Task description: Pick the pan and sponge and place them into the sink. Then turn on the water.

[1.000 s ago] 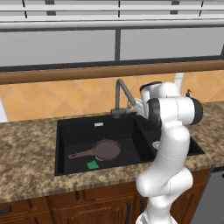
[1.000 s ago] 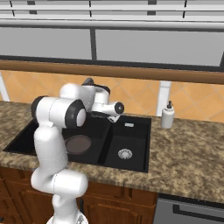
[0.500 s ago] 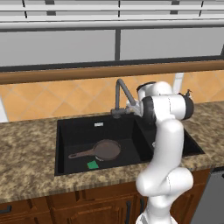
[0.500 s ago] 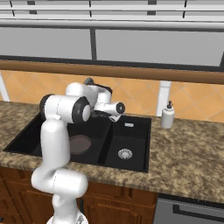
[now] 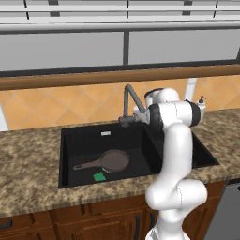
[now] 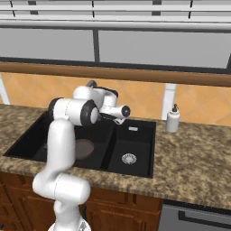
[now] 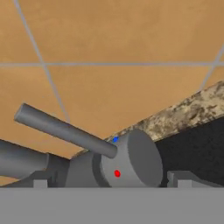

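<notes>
The dark brown pan [image 5: 115,160] lies in the large basin of the black sink [image 5: 89,138], handle pointing left. The green sponge [image 5: 99,176] lies flat just in front of it. Part of the pan [image 6: 84,148] shows past the arm in the right base view. My gripper [image 7: 111,181] is open at the base of the grey faucet [image 5: 128,99]. Its fingertips [image 7: 41,180] stand wide on either side of the faucet's round valve body [image 7: 131,159], below the lever [image 7: 65,130]. No water shows at the spout.
A white soap dispenser [image 6: 172,119] stands on the granite counter [image 6: 194,158] right of the sink. The small basin has a metal drain [image 6: 129,158]. An orange tiled wall [image 7: 122,43] rises right behind the faucet, under a wooden sill [image 5: 93,77].
The arm has leaned slightly closer to the faucet. The pan and the sponge have stayed where they were.
</notes>
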